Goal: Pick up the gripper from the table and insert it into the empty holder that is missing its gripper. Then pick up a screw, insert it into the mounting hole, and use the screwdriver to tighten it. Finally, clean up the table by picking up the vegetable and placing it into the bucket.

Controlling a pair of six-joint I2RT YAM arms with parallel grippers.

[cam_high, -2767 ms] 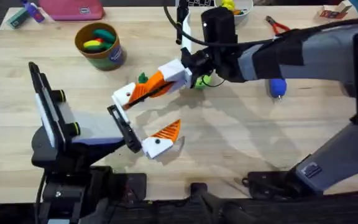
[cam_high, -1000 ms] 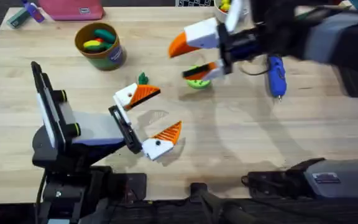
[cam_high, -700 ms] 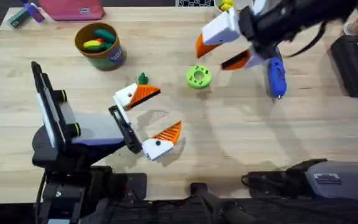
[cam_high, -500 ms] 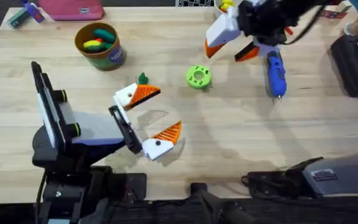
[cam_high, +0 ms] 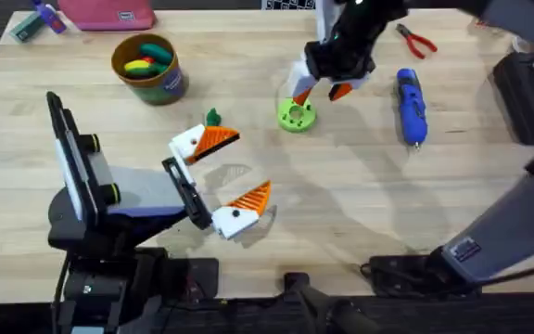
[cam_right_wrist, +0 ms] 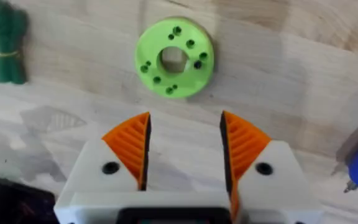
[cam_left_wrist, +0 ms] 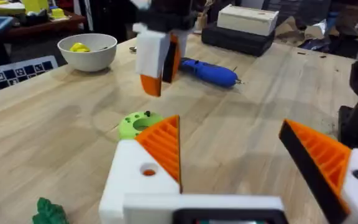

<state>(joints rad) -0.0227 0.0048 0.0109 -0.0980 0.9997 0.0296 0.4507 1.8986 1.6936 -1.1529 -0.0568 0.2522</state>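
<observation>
Half-hidden vegetable point(cam_high: 213, 117) | right gripper point(cam_high: 318, 91) open over green disc point(cam_high: 296, 115)

Blue screwdriver point(cam_high: 410, 106), dark-green vegetable point(cam_right_wrist: 7, 41), lime disc point(cam_right_wrist: 174, 58), teal bucket point(cam_high: 149, 67)

Even, bright indoor light, soft shadows, some blur.

Light falls from above: the right arm point(cam_high: 489, 232) casts broad, pale shadows on the table point(cam_high: 341, 213). No harsh glare on the wood. The right gripper point(cam_high: 324, 85) is smeared overhead and in the left wrist view; that view's own fingers point(cam_left_wrist: 160, 155) are soft, its background hazy.
</observation>
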